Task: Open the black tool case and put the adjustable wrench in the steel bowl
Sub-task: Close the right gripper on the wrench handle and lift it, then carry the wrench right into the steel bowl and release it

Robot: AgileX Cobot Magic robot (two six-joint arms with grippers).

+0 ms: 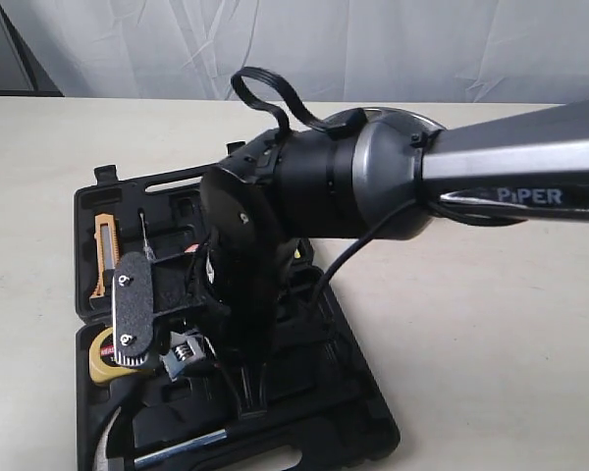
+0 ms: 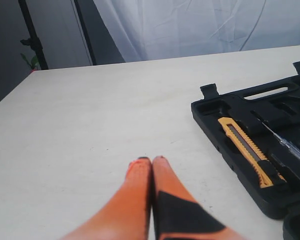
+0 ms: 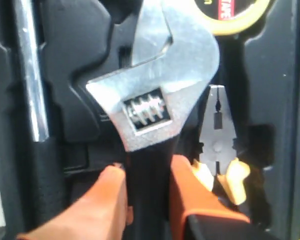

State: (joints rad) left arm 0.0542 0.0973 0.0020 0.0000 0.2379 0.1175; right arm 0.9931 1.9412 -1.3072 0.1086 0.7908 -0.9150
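Note:
The black tool case [image 1: 353, 412] lies open on the table. In the right wrist view the adjustable wrench [image 3: 155, 90] shows its silver head with the thumbwheel. Its black handle runs between my orange fingers [image 3: 187, 187]. My right gripper [image 3: 146, 170] is shut on that handle, over the case's lower tray. From the exterior view the wrench head [image 1: 182, 355] peeks out below the right gripper [image 1: 188, 339]. The steel bowl is almost hidden behind the arm; only a shiny sliver of rim [image 1: 424, 122] shows. My left gripper [image 2: 151, 160] is shut and empty above bare table, left of the case.
Pliers [image 3: 217, 135] with yellow-orange grips lie beside the wrench. A yellow tape measure [image 3: 230, 10] and a steel shaft [image 3: 27, 70] sit nearby. The case lid [image 2: 225, 107] holds an orange utility knife [image 2: 245, 145] and a thin screwdriver [image 2: 285, 142].

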